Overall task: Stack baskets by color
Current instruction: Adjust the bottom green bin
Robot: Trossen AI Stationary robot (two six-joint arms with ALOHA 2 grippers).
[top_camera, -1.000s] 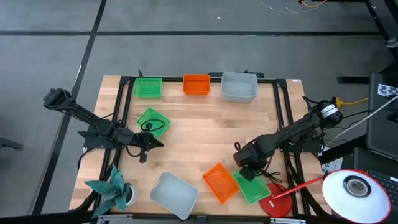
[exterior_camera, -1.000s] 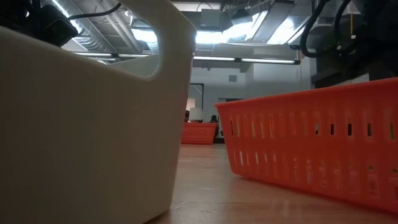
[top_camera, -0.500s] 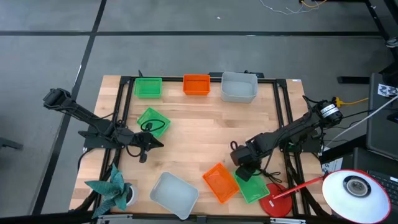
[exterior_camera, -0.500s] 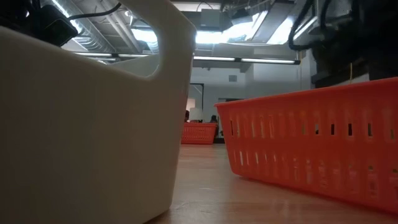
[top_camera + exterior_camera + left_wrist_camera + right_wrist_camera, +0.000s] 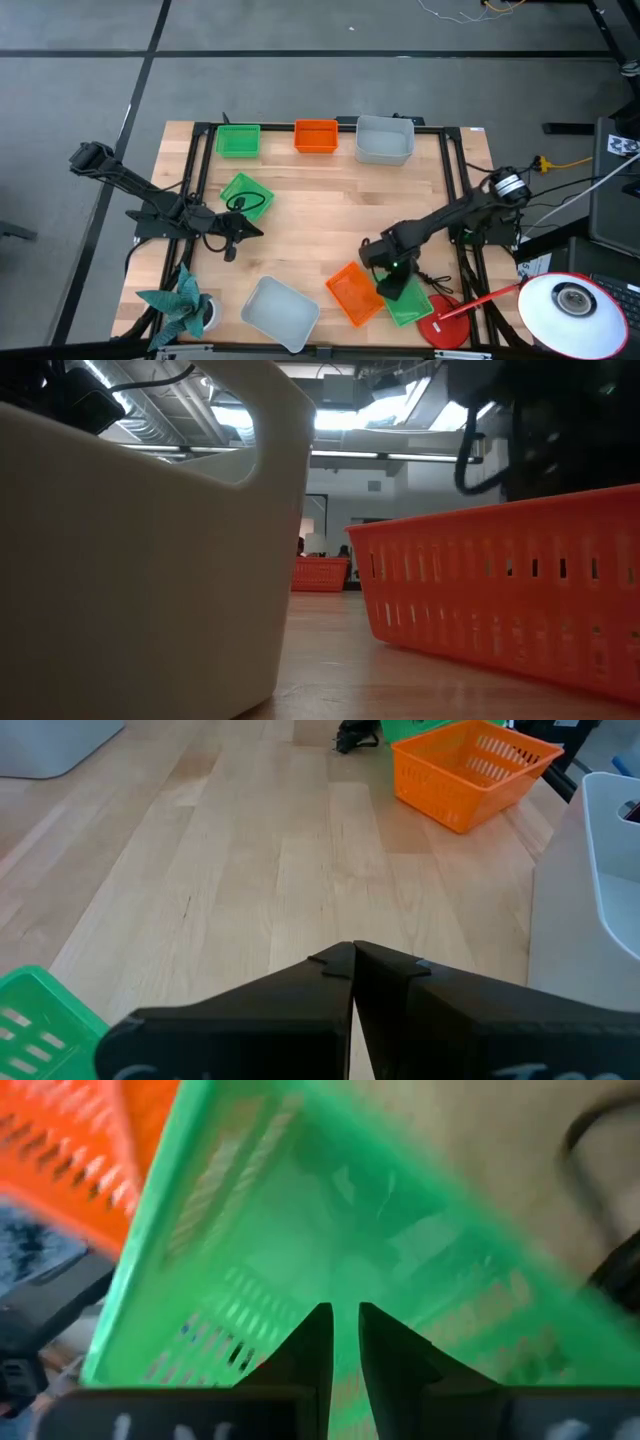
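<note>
Three baskets stand in a row at the far edge: green [image 5: 238, 140], orange [image 5: 316, 135], pale grey [image 5: 384, 140]. Another green basket [image 5: 245, 193] lies left of centre, just beyond my shut left gripper [image 5: 238, 228]. At the near edge sit a pale grey basket [image 5: 280, 312], an orange basket [image 5: 353, 293] and a green basket [image 5: 408, 302]. My right gripper [image 5: 388, 275] slants down over that green basket [image 5: 330, 1240]. Its fingers stand a narrow gap apart above the basket's inside, with nothing between them. Whether they touch it cannot be told.
A red round lamp base [image 5: 440, 328] and a white lamp head [image 5: 568, 305] stand right of the near green basket. A teal-leaved plant in a white pot is at the near left corner. Black frame rails [image 5: 455, 170] run along the table's sides.
My right gripper has sunk and gone toward the table's near and left edges, to above the near green basket beside the orange one. It has rolled about its own pointing line on the way. The baskets have not moved.
</note>
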